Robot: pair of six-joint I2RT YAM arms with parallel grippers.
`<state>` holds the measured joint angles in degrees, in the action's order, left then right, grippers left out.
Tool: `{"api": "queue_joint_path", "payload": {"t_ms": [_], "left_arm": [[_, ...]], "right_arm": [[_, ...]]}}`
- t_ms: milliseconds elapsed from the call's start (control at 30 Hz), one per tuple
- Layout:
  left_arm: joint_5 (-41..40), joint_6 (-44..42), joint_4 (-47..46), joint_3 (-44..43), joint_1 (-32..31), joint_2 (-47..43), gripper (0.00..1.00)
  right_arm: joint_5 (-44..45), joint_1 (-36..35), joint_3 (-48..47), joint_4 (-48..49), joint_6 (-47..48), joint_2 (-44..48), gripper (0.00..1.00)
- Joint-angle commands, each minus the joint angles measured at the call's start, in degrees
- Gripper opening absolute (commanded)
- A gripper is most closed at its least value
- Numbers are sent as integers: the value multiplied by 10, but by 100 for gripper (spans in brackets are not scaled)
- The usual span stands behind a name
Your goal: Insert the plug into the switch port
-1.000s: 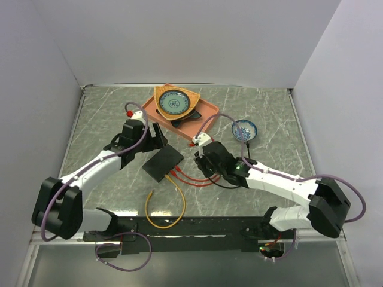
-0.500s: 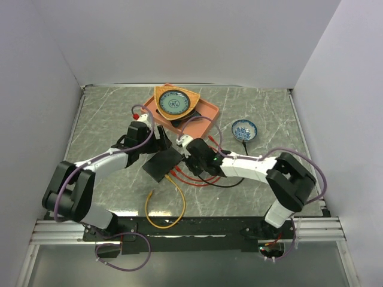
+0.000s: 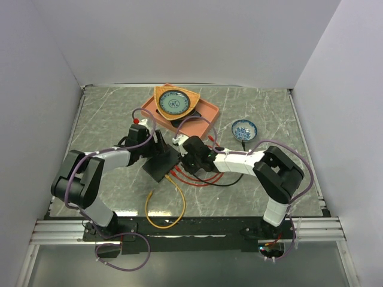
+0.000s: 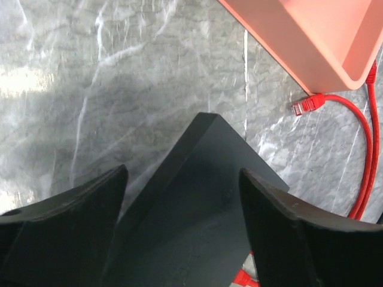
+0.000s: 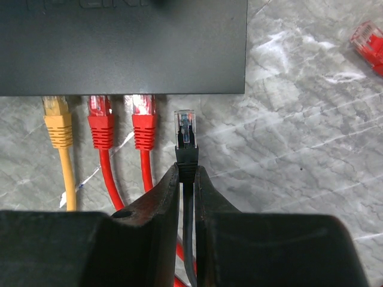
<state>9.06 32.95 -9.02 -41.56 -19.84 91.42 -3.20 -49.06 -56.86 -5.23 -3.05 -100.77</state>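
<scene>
The flat black switch box (image 3: pixel 161 164) lies mid-table; it also shows in the right wrist view (image 5: pixel 119 48). A yellow plug (image 5: pixel 55 109) and two red plugs (image 5: pixel 143 113) sit in its near edge. My right gripper (image 5: pixel 187 170) is shut on the black-booted plug (image 5: pixel 186 134). The plug's clear tip stops just short of that edge, right of the red plugs. The port itself is hidden under the edge. My left gripper (image 4: pixel 182 173) is open, its fingers on either side of the box (image 4: pixel 203 197). The two grippers stand at the box's back (image 3: pixel 157 146) and right (image 3: pixel 185 156).
An orange tray (image 3: pixel 203 113) holding a yellow dish (image 3: pixel 173 101) stands behind the box; its corner shows in the left wrist view (image 4: pixel 311 54). A small blue bowl (image 3: pixel 244 128) is to the right. A loose red plug (image 4: pixel 304 106) and a yellow cable loop (image 3: pixel 173 209) lie nearby.
My right gripper has moved left with the plug, up to the box's port edge. My left gripper has come down closer to the box.
</scene>
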Motion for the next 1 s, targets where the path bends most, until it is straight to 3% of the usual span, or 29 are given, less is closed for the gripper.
{"api": "queue_joint_path", "payload": {"t_ms": [0, 167, 633, 967], "left_arm": [[32, -7, -41, 10, 9, 23, 78], [58, -7, -48, 7, 10, 38, 69], [76, -3, -54, 5, 10, 46, 67], [86, -2, -55, 4, 10, 46, 67]], "right_arm": [[-3, 3, 10, 44, -12, -14, 0], [0, 3, 25, 64, -23, -19, 0], [58, 3, 74, 123, -42, -9, 0], [72, 3, 53, 112, -44, -30, 0]]}}
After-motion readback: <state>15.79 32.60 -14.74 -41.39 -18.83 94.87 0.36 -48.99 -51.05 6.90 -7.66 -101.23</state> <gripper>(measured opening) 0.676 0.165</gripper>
